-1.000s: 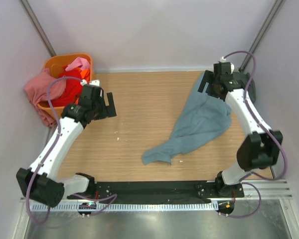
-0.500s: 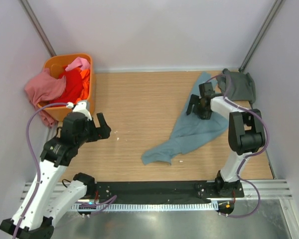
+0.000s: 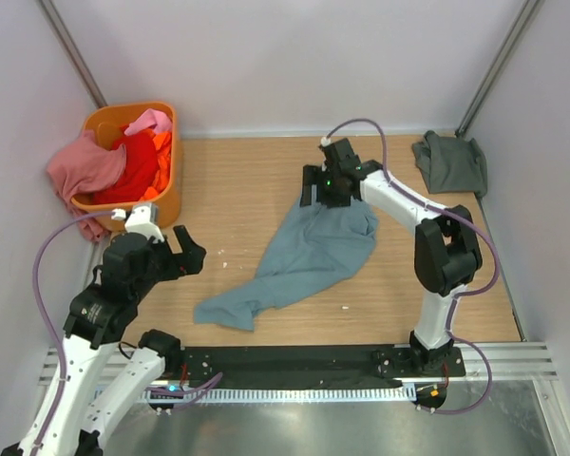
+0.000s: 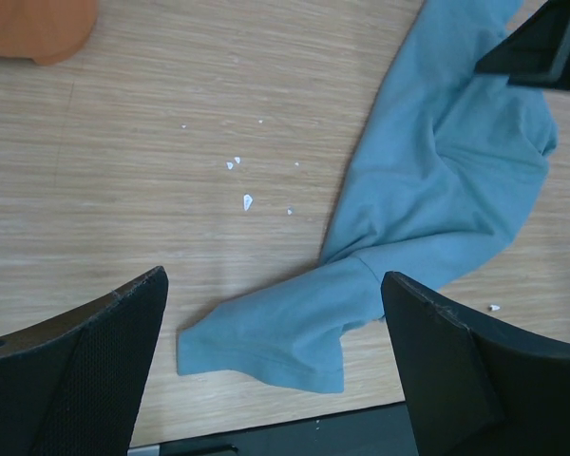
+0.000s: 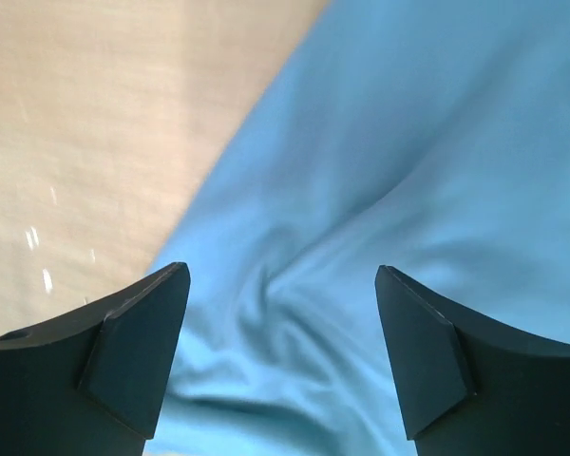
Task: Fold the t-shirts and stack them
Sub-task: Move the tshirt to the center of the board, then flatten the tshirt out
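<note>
L gripper (image 3: pixel 187 250) wide open, empty, over near-left of table (image 3: pixel 237 180). R gripper (image 3: pixel 323 187) jaws also wide, above the top edge of the blue-teal t-shirt (image 3: pixel 309 252); I see no pinch. Shirt crumpled mid-table, sleeve trailing toward L. Dark grey-green t-shirt (image 3: pixel 451 163) in far-right corner. Orange basket (image 3: pixel 103 118) far-left: pink t-shirt (image 3: pixel 84 166) over rim, red t-shirt (image 3: pixel 133 166) inside. White specks (image 4: pixel 247 200) beside the sleeve.

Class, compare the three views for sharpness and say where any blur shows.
Top external: evenly lit and sharp throughout. Left wrist: crisp, the table grain and white flecks are clear. Right wrist: soft and smeared, the table streaked, the folds of the blue t-shirt hazy.
</note>
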Controlling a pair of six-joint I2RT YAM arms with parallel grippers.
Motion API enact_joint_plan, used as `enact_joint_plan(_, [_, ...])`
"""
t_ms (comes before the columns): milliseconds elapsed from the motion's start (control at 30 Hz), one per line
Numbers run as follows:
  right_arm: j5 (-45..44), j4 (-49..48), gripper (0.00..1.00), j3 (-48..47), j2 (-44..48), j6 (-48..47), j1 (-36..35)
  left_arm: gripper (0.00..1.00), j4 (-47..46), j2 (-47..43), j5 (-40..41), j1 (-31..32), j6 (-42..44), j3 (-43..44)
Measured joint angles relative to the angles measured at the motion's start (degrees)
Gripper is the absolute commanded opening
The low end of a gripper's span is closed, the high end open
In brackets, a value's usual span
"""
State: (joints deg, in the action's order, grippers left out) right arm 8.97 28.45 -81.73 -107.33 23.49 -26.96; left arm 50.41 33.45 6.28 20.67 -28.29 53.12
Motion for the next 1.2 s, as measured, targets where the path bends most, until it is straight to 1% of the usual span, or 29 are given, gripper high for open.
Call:
enact_joint_plan(67, [-5.46, 3.82, 0.86, -7.3, 0.09, -1.6, 1.86, 0.94, 0.0, -0.92, 0.35, 0.07, 0.0, 0.0])
enact_joint_plan(100, [-6.73, 4.2, 0.84, -9.53, 0.57, -2.1, 3.13, 0.95, -0.07, -1.55, 0.79, 0.11, -0.02, -0.02])
enact_joint_plan(133, [-7.19, 4.28, 0.81, -11.37, 1.36, -2.47, 5.44, 0.94, -0.26, -2.01, 1.29, 0.15, -0.11, -0.15])
enact_joint_plan(200, [-7.28, 3.89, 0.77, -13.11, 3.23, -2.49, 11.06, 0.92, -0.52, -3.04, 2.73, 0.22, -0.33, -0.59])
enact_joint_plan(300, [-7.72, 3.69, 0.64, -17.29, 3.02, -2.47, 23.37, 0.92, -0.42, -3.82, 5.01, 0.22, -0.87, -1.01])
enact_joint_plan(333, [-7.89, 3.69, 0.56, -19.82, 1.44, -2.45, 26.97, 0.92, -0.44, -3.98, 5.75, 0.22, -1.05, -1.05])
enact_joint_plan(400, [-8.26, 5.03, 0.5, -27.52, -4.17, -2.43, 33.42, 0.92, -0.42, -4.39, 6.8, 0.22, -1.27, -1.14])
enact_joint_plan(433, [-8.7, 5.42, 0.38, -32.17, -7.98, -2.34, 35.54, 0.92, -0.44, -4.72, 7.21, 0.22, -1.27, -1.2])
enact_joint_plan(467, [-8.96, 5.51, 0.37, -35.78, -11.47, -2.58, 36.87, 0.92, -0.42, -5.03, 7.41, 0.13, -1.27, -1.22])
enact_joint_plan(500, [-9.18, 6.82, 0.37, -39.89, -15.28, -2.43, 37.62, 0.92, -0.46, -5.33, 7.52, -0.17, -1.27, -1.27])
enact_joint_plan(533, [-9.66, 7.76, 0.44, -43.08, -18.32, -2.34, 37.86, 0.92, -0.48, -5.68, 7.52, -0.66, -1.25, -1.31])
enact_joint_plan(633, [-11.85, 12.02, 0.5, -55.3, -29.77, -3.02, 37.07, 0.91, -0.79, -6.43, 7.15, -3.17, -1.18, -1.64])
enact_joint_plan(667, [-12.44, 12.87, 0.53, -57.86, -32.11, -3.28, 36.72, 0.91, -0.9, -6.6, 7.08, -3.76, -1.16, -1.75])
enact_joint_plan(700, [-13.35, 13.99, 0.62, -60.76, -34.84, -3.76, 36.3, 0.91, -0.92, -6.75, 6.91, -4.37, -1.14, -1.88])
enact_joint_plan(733, [-14.1, 14.14, 0.67, -61.72, -36.24, -4.09, 36.06, 0.91, -0.9, -6.91, 6.64, -4.7, -1.09, -1.97])
enact_joint_plan(767, [-15.02, 14.4, 0.7, -62.01, -37.07, -4.42, 35.78, 0.91, -0.92, -7.02, 6.56, -4.83, -1.07, -1.99])
enact_joint_plan(900, [-18.82, 14.8, 0.71, -62.03, -37.46, -6.45, 35.04, 0.91, -1.03, -7.26, 6.19, -4.96, -1.05, -2.01])
enact_joint_plan(1200, [-25.27, 12.48, 0.7, -62.12, -37.68, -10.27, 35.34, 0.9, -1.31, -7.23, 6.12, -5.33, -1.05, -2.05])
